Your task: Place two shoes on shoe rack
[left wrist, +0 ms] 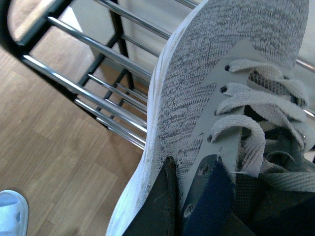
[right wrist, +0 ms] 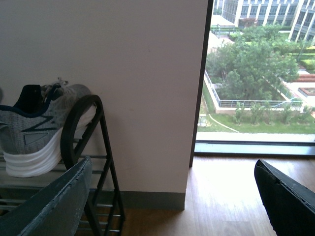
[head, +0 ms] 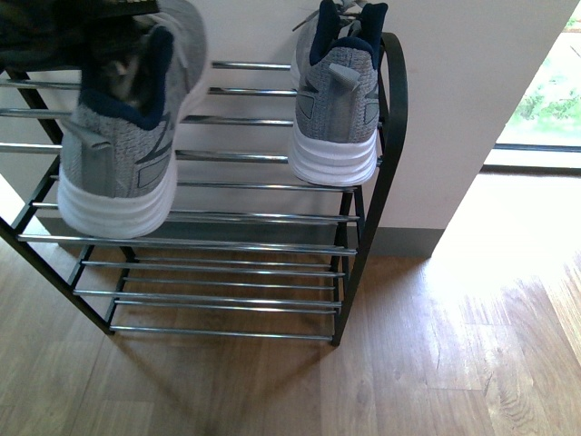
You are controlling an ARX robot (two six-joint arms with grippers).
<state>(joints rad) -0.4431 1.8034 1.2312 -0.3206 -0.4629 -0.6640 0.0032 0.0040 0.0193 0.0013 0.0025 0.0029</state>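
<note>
Between the left sneaker (head: 123, 145) and the right sneaker (head: 338, 104), the rack's (head: 254, 218) top bars lie bare: a gap I could enter from above. The lower tiers are bare, hemmed in by the bars overhead and the side post (head: 398, 100). The wall (head: 472, 91) shuts the back. My right end effector (right wrist: 172, 164) faces the wall and window; a slide (left wrist: 11, 212) lies near the rack.

Right hand (right wrist: 172, 167), broad blackish fingers (right wrist: 54, 206), scuffed greenish edges, left hand (left wrist: 197, 206) dark, worn
</note>
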